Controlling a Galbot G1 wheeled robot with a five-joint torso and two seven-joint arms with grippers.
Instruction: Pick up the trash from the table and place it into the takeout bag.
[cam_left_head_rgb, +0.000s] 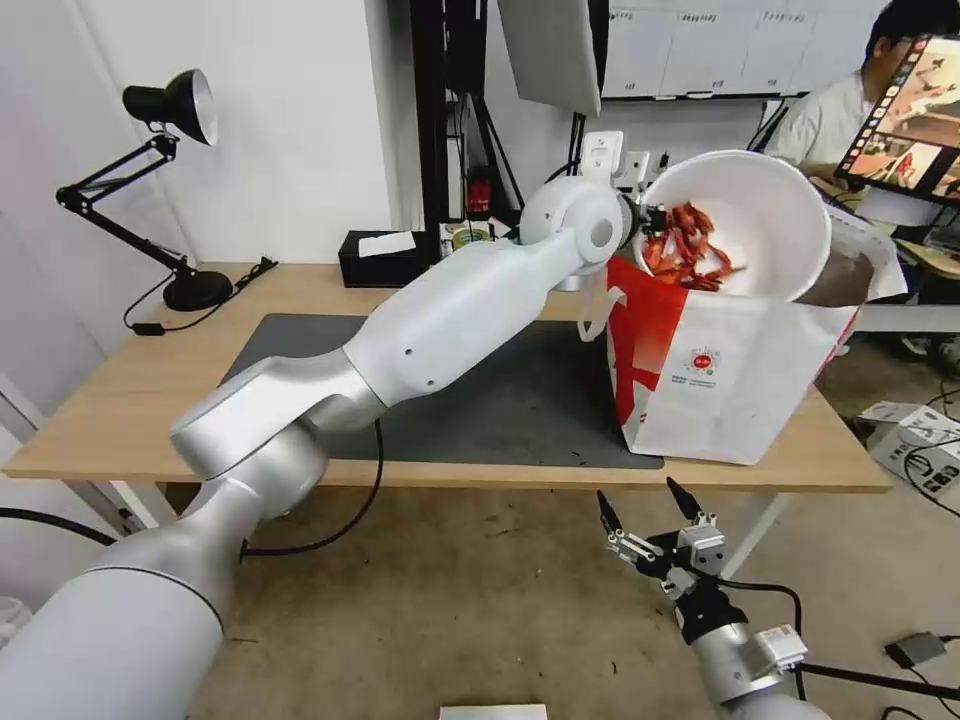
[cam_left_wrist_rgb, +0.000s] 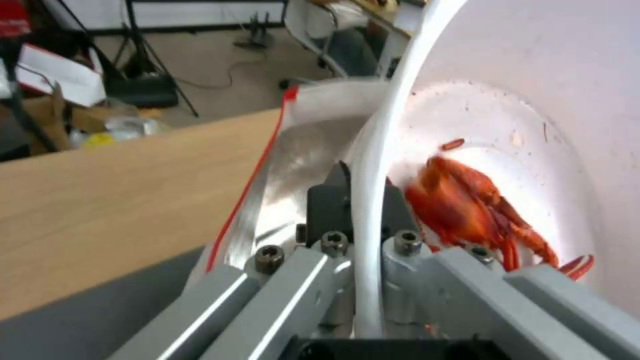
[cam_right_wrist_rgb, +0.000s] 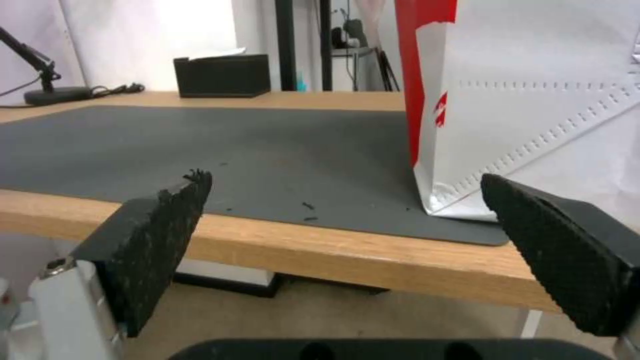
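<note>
right gripper: from my seat it's parked low in front of the table edge, jaws spread wide apart with nothing between them.
table: front edge sits just past those open jaws in the right wrist view, dark mat on top with a few crumbs on it.
takeout bag: standing on the table's right end, half on the mat; its bottom corner is just beyond the right-hand pad.
left gripper: arm's stretched out across the table to the bag's mouth, jaws clamped on the rim of the bowl, one finger outside the wall, the other inside.
bowl: tipped steeply over the bag opening, rim running straight up between the jaws.
crayfish shells: piled inside the bowl just beside the inner jaw, right up against it.
tissue box: well behind, at the back edge of the table.
desk lamp: far back left corner.
</note>
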